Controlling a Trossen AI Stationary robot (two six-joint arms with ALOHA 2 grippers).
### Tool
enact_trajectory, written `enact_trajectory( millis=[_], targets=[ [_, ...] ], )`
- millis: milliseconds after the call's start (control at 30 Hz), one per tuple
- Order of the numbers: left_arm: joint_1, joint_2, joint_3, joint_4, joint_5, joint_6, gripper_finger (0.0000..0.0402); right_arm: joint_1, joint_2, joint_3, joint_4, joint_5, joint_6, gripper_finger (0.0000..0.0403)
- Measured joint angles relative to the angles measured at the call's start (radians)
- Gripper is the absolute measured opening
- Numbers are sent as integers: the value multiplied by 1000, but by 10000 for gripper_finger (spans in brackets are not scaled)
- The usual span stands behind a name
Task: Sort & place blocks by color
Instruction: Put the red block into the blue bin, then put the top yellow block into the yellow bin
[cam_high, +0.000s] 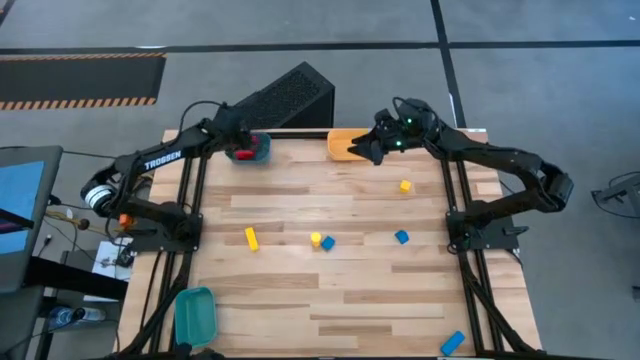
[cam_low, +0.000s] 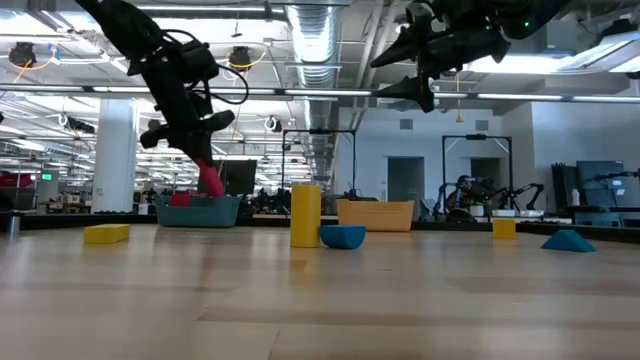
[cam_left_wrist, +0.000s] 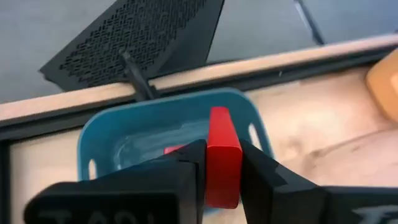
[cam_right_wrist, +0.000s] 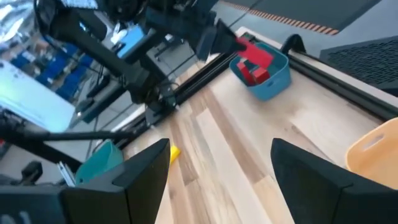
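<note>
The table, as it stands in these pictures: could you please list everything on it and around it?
Red block: one, red, clamped in the left tool above the blue bin.
Blue bin: one, far left edge, red pieces inside.
Orange-yellow bin: one, far edge, under the right tool.
Teal bin: one, near left corner.
Yellow blocks: three; a bar left of centre, one at centre, one toward the right.
Blue blocks: three; one touching the centre yellow, one to the right, one at the near right edge.
Black perforated box: one, behind the table.
Left tool: shut on the red block.
Right tool: open, empty, above the orange-yellow bin.
</note>
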Motion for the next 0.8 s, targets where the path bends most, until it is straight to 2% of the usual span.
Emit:
enact_trajectory(
  millis=[133,400,500,633,800],
  targets=[
    [18,11,-3,10,26,-37,110,17,0,0,-12,0,-13,294],
    [68,52,2,7,172,-95,214,16,0,0,-62,0,-65,294],
    [60,49,38,11,214,-108,229,18,0,0,-112,-2,-60,294],
    [31,36,121,31,207,-160,231,25,1,0,-190,6,-137,294],
    [-21,30,252,111,200,-111,228,43,1,0,-285,53,-140,294]
  ],
)
